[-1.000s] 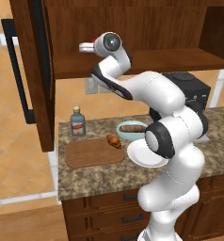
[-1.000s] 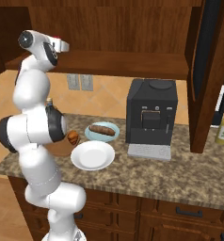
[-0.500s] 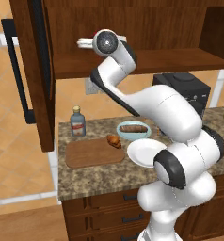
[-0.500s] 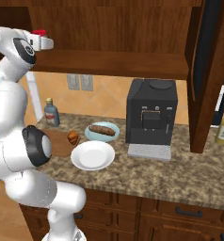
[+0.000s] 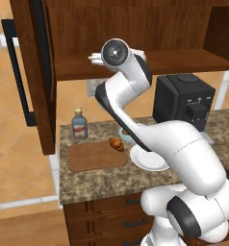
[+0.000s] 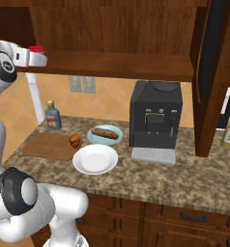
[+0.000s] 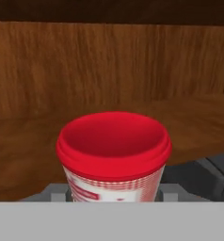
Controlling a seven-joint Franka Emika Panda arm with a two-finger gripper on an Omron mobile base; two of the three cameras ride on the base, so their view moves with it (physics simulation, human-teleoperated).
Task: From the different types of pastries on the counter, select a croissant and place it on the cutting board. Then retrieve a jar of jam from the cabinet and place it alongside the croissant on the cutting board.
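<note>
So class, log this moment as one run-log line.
gripper: shut on jar of jam | at cabinet shelf | croissant: on cutting board

Jar of jam base cut by bottom band; claw fingertips hidden behind jar.

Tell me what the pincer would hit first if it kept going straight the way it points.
Probably the cabinet's wooden back wall: the pincer, shut on the jar, faces it above the shelf, with nothing else visible between. Depth is unclear.
</note>
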